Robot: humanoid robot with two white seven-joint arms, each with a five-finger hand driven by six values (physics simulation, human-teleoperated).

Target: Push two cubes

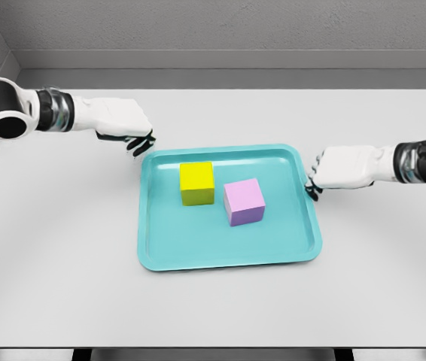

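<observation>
Yellow cube (196, 183) and pink cube (244, 201) sit just apart in the teal tray (228, 254), left hand (123, 120) and right hand (341, 168) curled empty at its far-left and right rims; both cubes probably light, rigid, best pushed on flat side faces.

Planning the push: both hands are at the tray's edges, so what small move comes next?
Probably bring the left hand over the tray rim toward the yellow cube: it is nearest, and neither it nor the right hand touches a cube.
</observation>
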